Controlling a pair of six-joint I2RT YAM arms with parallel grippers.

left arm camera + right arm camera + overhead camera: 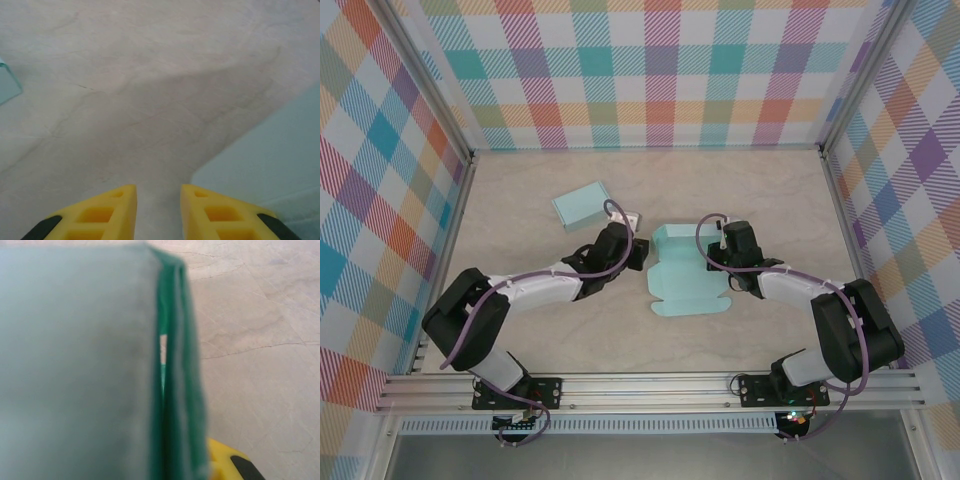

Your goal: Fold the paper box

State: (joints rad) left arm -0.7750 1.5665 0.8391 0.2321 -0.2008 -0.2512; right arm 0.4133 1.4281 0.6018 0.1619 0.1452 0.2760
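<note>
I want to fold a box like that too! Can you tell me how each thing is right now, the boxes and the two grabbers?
paper box: mostly flat and unfolded on the table, one flap at its right edge folded up.
second teal box: already folded shut, lying by itself farther back.
left gripper: open, nothing between its fingers, beside the flat box's left edge.
right gripper: shut on the raised flap.

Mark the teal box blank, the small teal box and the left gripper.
teal box blank [685, 285], top external view, its middle panel
small teal box [582, 205], top external view, its top face
left gripper [158, 192], left wrist view, midway between fingertips
</note>
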